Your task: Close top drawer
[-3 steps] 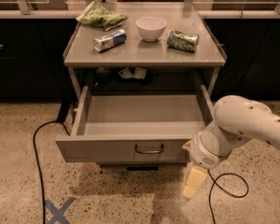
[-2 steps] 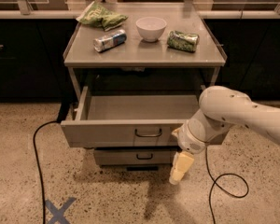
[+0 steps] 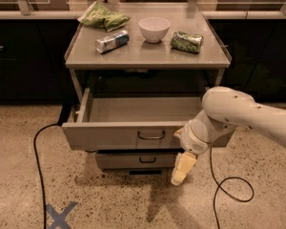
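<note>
Now top drawer [image 3: 112, 136] further in, gripper [image 3: 179, 176] below front

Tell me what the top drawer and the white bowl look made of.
The top drawer: likely painted sheet metal, matte grey-beige, thin flat walls. The bowl: probably ceramic or plastic, smooth white sheen. The gripper hangs below the drawer front's right end.

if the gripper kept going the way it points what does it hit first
The gripper hangs below the front of the open top drawer, pointing down at a slight slant. It would probably meet the speckled floor first. The lower drawer sits close beside that line, but depth is unclear.
</note>
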### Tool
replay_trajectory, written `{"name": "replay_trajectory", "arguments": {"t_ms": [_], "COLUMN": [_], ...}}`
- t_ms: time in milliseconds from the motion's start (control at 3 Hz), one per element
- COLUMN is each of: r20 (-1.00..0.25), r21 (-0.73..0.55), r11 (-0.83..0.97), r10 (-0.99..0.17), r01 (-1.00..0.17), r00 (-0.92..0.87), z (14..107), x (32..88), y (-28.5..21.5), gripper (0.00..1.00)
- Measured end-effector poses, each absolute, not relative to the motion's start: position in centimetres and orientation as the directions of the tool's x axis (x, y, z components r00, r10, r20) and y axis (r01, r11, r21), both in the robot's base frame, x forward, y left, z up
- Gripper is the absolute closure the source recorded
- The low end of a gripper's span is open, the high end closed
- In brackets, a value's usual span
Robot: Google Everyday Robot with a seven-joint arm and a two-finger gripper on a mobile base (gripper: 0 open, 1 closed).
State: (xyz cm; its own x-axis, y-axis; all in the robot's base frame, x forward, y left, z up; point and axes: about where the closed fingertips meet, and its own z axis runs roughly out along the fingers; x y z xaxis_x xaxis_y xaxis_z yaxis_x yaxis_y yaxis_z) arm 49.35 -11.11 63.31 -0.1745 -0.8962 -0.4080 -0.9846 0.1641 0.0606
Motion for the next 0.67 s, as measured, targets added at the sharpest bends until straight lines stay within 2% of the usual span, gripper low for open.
{"name": "replay_trajectory", "arguments": {"t_ms": [667], "r20": [-0.475], "r21": [0.074], "r11": [0.163], "r10": [-0.862], "r01": [-0.984], "r00": [-0.178], "z": [65.6], "x": [54.5], "y": [-8.4], "gripper": [0.0]}}
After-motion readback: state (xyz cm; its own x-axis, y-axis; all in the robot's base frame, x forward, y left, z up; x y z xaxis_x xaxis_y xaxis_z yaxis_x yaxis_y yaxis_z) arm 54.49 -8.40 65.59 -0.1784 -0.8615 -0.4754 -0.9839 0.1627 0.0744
